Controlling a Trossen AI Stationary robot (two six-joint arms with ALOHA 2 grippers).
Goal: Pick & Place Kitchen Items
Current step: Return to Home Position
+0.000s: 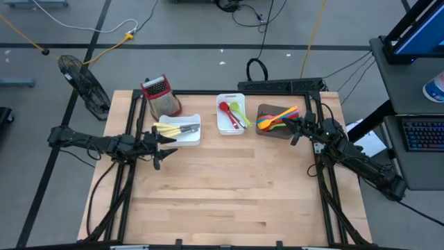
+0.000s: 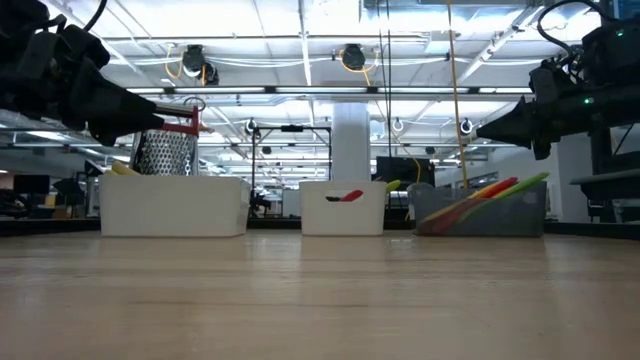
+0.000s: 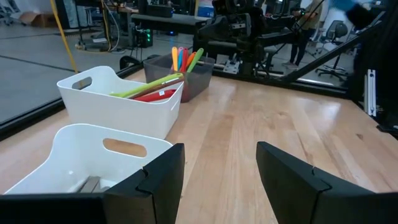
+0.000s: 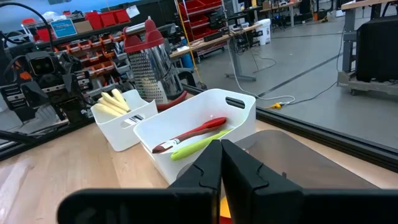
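Along the far edge of my counter [image 1: 229,194] stand the left white bin [image 1: 192,138], the middle white bin [image 1: 220,127] and the dark bin [image 1: 266,132], with the grater [image 1: 161,96] behind the left one. My left pincer [image 1: 161,147] hangs half open and empty beside the left white bin. My right pincer [image 1: 295,132], fingers pressed together on nothing, is by the dark bin. The cream sticks [image 1: 170,128] lie in the left bin, the red spoon [image 1: 228,113] and green spoon [image 1: 240,112] in the middle one, and the bright utensils [image 1: 277,118] in the dark one.

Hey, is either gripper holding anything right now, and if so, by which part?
Nothing is held: the left gripper is open and empty, the right gripper shut on nothing.
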